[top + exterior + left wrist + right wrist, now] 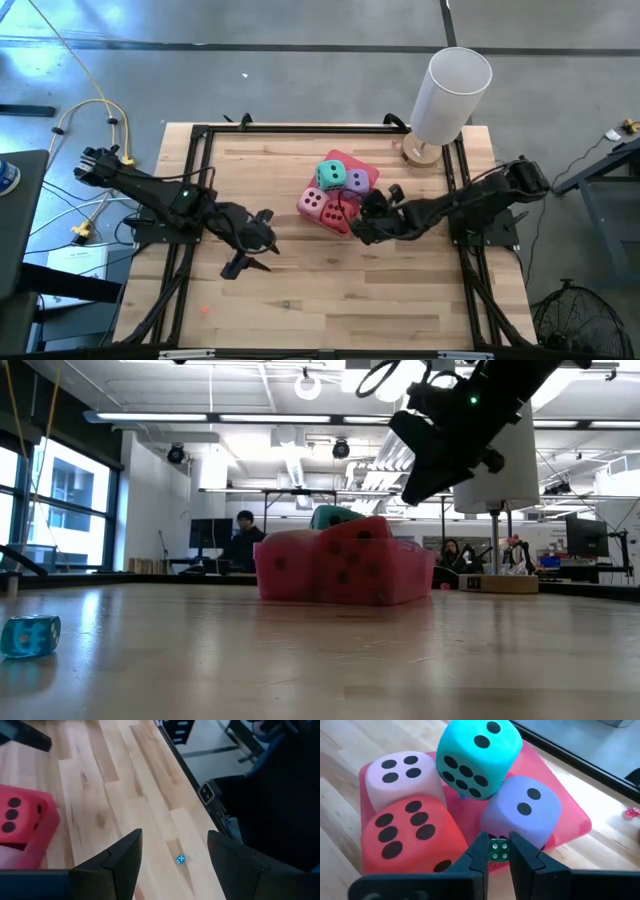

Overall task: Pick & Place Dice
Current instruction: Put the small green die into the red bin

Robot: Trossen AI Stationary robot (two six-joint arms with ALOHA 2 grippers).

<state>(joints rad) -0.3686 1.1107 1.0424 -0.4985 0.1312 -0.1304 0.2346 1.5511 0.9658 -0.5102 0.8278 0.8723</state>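
Note:
Four big soft dice sit packed on a flat pink tray (pixel 365 172) at mid-table: a pale pink die (pixel 400 772), a red die (pixel 407 837) and a purple die (pixel 525 815), with a teal die (pixel 475 752) resting on top of them. My right gripper (pixel 497 840) hangs just off the tray's near right side (pixel 362 215), shut on a small green die (pixel 498 851). My left gripper (pixel 175 840) stands open to the left of the tray (pixel 266 242), with nothing between its fingers. A small blue die (pixel 180 859) lies on the table beyond it. My right gripper pinches the small green die's two opposite faces (pixel 498 851) between its two fingertips. The fingers slant down toward the tray from the table's near right side. The die is lifted clear of the table, close in front of the purple die.
A white cylinder on a round wooden base (pixel 450 95) stands at the far right corner. A small red die (pixel 632 812) lies on the wood right of the tray. A black frame (pixel 200 135) borders the table. People sit in the room behind.

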